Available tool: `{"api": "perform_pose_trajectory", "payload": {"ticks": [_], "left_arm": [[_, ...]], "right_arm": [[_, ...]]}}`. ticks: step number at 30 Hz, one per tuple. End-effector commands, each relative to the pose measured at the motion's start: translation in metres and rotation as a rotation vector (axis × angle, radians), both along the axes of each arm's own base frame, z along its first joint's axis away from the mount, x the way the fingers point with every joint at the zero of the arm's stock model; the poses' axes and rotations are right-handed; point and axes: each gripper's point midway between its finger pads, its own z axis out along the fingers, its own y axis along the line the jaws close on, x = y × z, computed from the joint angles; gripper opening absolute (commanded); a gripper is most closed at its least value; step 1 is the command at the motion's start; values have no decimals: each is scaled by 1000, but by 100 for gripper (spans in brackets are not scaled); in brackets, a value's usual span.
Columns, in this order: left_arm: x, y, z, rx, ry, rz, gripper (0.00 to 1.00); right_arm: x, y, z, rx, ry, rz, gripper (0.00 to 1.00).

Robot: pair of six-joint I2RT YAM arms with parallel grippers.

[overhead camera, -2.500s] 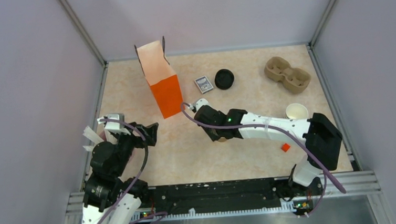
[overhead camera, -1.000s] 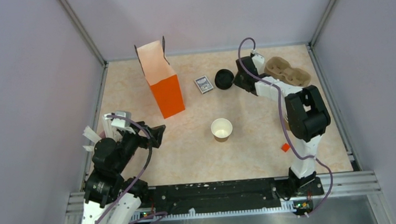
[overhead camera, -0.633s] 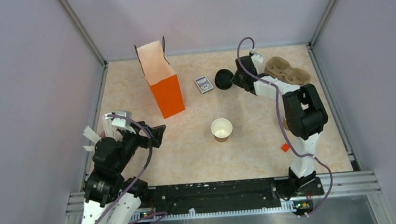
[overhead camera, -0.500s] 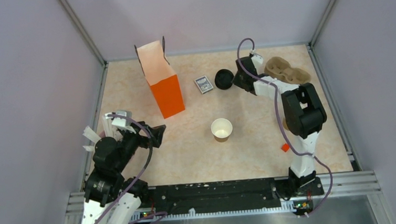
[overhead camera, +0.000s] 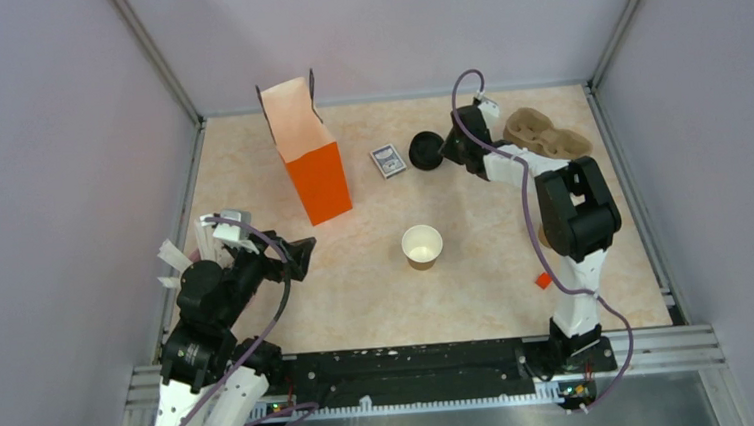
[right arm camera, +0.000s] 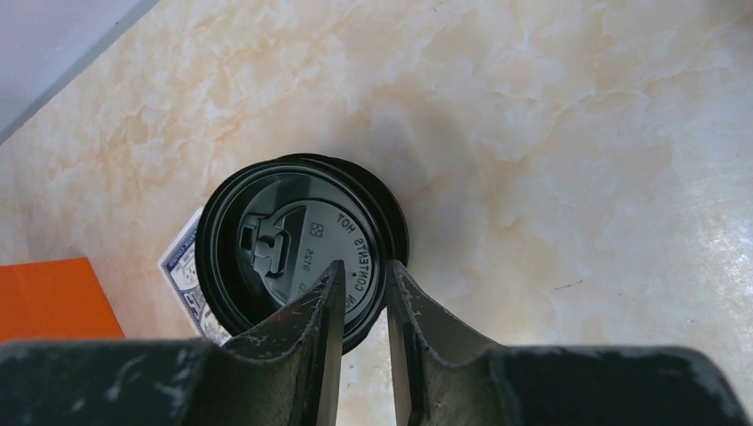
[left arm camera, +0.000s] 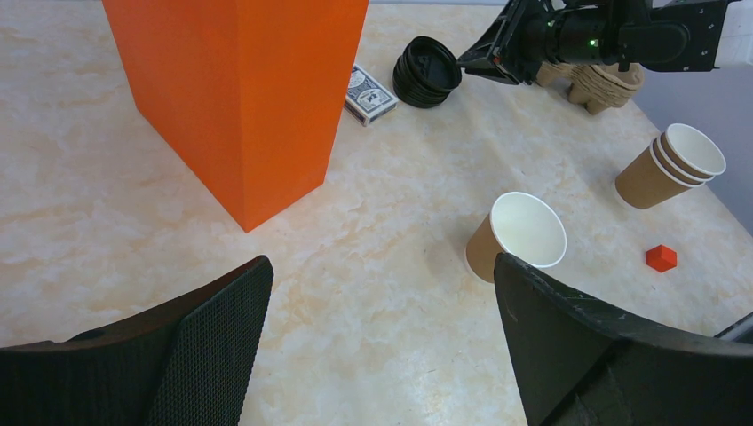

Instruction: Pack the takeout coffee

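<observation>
We read the pale marbled tabletop (overhead camera: 379, 303) from its biggest thing down. The tall orange paper bag (overhead camera: 312, 167) stands upright at the far left with its mouth open. The brown pulp 2-cup carrier (overhead camera: 546, 141) lies at the far right, and the stack of nested tan cups (left arm camera: 670, 164) sits close to the right arm.

The small kraft-tan paper cup (overhead camera: 422, 245) stands upright in the middle of the tabletop, white inside and with no lid on it, well apart from both hands. Beyond it sits a short stack of round black plastic lids (right arm camera: 297, 253), just beside a small printed card box (overhead camera: 386, 160). A tiny red block (overhead camera: 543, 281) lies near the right side.

We judge the step in hand to be fetching a lid for the cup. The right hand (right arm camera: 364, 266) is down at the right edge of the top lid. Its fingers are drawn close, with only a narrow slit between them and the lid showing through it. We cannot tell whether they pinch the lid. The left hand (left arm camera: 382, 293) has its fingers spread wide and holds nothing, and the cup lies ahead of it, towards its right finger.

The next move, as we see it, calls for a firm pinch on 1 lid only. That lid must lift clear of the stack and travel back towards the arms' bases to the cup, then press on level before the cup goes into the bag
</observation>
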Motion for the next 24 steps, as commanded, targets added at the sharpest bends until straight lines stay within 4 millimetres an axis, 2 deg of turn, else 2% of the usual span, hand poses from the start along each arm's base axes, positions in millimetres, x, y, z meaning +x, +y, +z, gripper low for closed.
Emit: {"api": "perform_pose_trajectory", "payload": {"ticks": [1, 13, 19, 24], "left_arm": [[4, 1, 10, -5, -42, 7, 99], [4, 1, 10, -4, -44, 6, 99], [3, 2, 10, -4, -47, 12, 99], [4, 1, 10, -4, -45, 10, 99]], "right_arm": [[15, 6, 9, 27, -51, 17, 23], [16, 1, 3, 3, -22, -4, 22], [18, 4, 3, 4, -26, 6, 16], [19, 4, 9, 3, -40, 13, 7]]}}
